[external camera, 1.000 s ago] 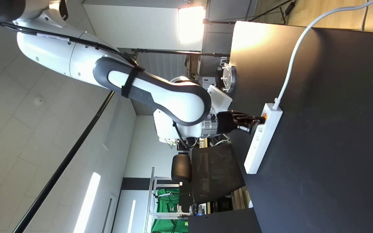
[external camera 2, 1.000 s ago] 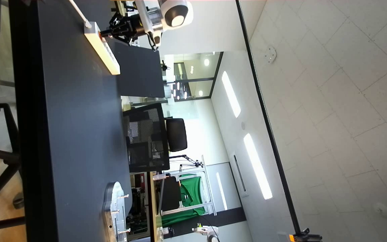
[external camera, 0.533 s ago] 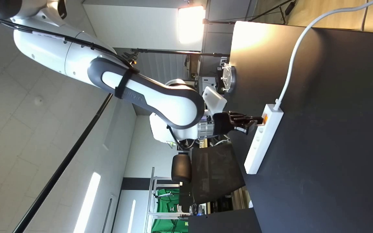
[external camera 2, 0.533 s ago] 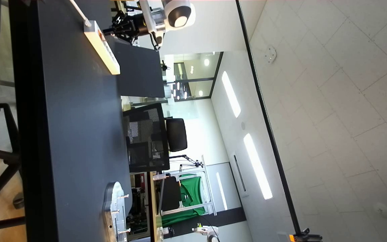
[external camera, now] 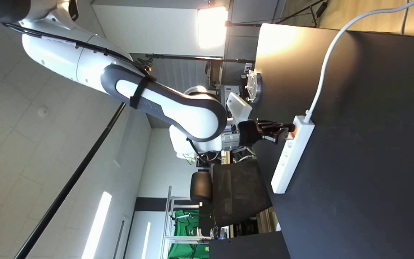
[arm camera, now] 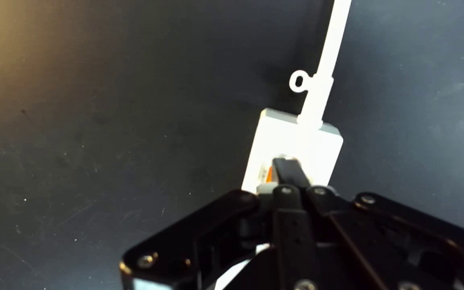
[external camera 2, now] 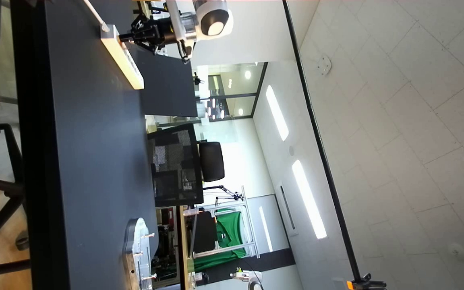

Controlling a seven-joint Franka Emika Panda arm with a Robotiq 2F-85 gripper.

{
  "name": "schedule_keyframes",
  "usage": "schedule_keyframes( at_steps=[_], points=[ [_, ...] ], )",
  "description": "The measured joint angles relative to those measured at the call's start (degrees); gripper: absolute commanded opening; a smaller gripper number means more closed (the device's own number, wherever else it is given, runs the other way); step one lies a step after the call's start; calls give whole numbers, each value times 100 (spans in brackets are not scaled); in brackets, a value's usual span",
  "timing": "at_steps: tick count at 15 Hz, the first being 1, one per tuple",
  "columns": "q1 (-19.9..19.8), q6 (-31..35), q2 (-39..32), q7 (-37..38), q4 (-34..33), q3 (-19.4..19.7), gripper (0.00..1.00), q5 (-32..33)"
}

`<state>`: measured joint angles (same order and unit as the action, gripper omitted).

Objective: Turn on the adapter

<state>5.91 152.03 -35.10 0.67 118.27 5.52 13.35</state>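
Observation:
The adapter, a long white power strip, lies on the black table in both exterior views [external camera: 293, 158] [external camera 2: 124, 64] and in the wrist view [arm camera: 316, 147]. Its white cable [external camera: 322, 72] leaves the end near the switch. The red-orange switch [external camera: 293, 135] is partly covered by my fingers. In the wrist view only a sliver of the orange switch [arm camera: 269, 175] shows beside a fingertip. My gripper [external camera: 291, 127] is shut with nothing between its fingers, also in the wrist view [arm camera: 290, 164]. Its tips are at the switch's cable-side end and appear to touch it. I cannot tell whether the switch is pressed.
The black table [external camera: 358, 172] surrounds the strip. A clear board with pegs [external camera: 253, 86] stands farther along the table, also in an exterior view [external camera 2: 141, 253]. A black mesh chair [external camera 2: 175, 165] stands beyond the table edge. The cable arcs across the table and over its edge.
Half a second ago the fingertips were drawn slightly back from the switch. Now they are down at it again, closer to the cable end than a second ago. The adapter has not visibly moved.

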Motion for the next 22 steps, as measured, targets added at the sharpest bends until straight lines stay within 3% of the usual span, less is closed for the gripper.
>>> schedule_keyframes(
  at_steps=[22],
  points=[
    [-116, 488, -149, -301, -16, -134, 0, -89]
  ],
)
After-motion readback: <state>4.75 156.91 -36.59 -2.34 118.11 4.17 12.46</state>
